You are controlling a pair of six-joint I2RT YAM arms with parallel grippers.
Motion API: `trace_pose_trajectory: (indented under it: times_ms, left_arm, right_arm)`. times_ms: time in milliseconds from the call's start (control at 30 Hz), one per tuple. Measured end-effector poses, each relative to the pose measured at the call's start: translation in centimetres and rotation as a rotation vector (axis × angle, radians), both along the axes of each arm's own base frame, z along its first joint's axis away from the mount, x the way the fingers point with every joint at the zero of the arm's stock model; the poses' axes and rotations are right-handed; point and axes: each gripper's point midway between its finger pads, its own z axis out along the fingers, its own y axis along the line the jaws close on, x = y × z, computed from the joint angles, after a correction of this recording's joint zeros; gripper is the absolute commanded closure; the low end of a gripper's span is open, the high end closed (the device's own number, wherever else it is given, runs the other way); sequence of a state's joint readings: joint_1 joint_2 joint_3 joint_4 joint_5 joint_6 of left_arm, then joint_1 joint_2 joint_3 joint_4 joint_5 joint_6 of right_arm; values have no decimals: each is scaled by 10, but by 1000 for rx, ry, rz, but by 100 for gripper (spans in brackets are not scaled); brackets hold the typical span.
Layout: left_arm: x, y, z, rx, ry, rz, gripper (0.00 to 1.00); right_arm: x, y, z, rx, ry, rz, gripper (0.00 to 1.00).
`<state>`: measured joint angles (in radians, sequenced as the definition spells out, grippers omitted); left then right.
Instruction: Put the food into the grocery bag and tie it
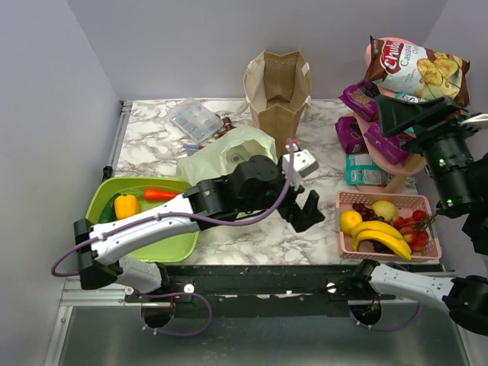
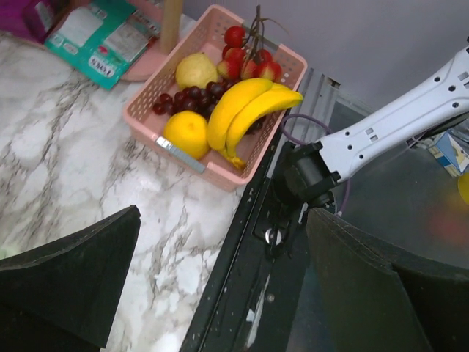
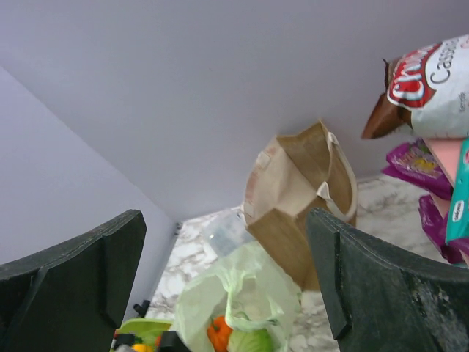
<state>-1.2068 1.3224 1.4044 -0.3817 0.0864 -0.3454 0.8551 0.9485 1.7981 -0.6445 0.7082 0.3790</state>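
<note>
Two grippers, each with its jaws spread wide and nothing between them. The left gripper (image 1: 305,207) hangs high over the marbled desk (image 1: 152,145), just left of the pink basket (image 1: 389,258) that holds the bananas (image 1: 381,235) and an orange (image 1: 350,221). The right gripper (image 1: 393,114) is raised at the far right, below the chips bag (image 1: 415,69). The grocery bag (image 1: 221,156) lies crumpled mid-desk, near the brown paper bag (image 1: 278,107). Inside it are an orange piece (image 3: 218,331) and a pale green lump (image 3: 250,342), possibly cabbage. The yellow pepper (image 1: 126,205) sits in the green tray (image 1: 95,202) at left.
</note>
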Motion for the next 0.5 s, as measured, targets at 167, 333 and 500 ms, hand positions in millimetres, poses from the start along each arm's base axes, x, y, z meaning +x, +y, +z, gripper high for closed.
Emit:
trace_pose_trajectory:
  times_ms: [167,333,500]
  left_arm:
    - [2,-48,-4,-37,-32,-101,2]
    - [-4,-102,-16,-77,-48,-245,4]
    - [-4,-135,-40,-69,-78,-320,4]
  right_arm:
    - [-12,-7,28,39,-87,30,2]
    - [-15,-9,34,37,-107,34,2]
    - [-15,-9,34,29,-109,35,2]
